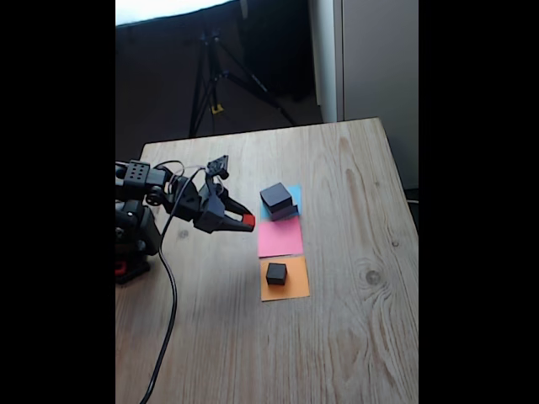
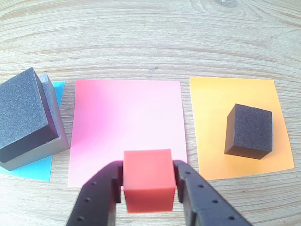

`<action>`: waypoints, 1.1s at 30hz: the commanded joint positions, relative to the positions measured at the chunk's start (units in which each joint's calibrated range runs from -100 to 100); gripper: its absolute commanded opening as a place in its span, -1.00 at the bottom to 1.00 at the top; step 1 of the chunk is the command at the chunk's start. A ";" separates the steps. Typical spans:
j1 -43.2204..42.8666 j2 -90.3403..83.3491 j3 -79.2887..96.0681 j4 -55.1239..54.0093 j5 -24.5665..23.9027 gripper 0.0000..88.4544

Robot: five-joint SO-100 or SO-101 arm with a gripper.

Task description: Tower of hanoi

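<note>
My gripper is shut on the tiny red cube, held over the near edge of the pink paper square. In the fixed view the gripper with the red cube hovers just left of the pink square. The black slab lies on the grey slab on the blue square; both show stacked in the fixed view. The small black cube sits on the orange square, also in the fixed view.
The wooden table has free room to the right and front of the paper squares. The arm's base and its black cable occupy the left side. A tripod stands behind the table.
</note>
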 commanded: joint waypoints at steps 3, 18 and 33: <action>-0.07 10.15 4.55 -22.74 2.49 -0.98; -2.16 36.95 2.36 -51.15 6.67 -0.98; -0.65 51.86 -4.45 -58.52 8.51 -0.93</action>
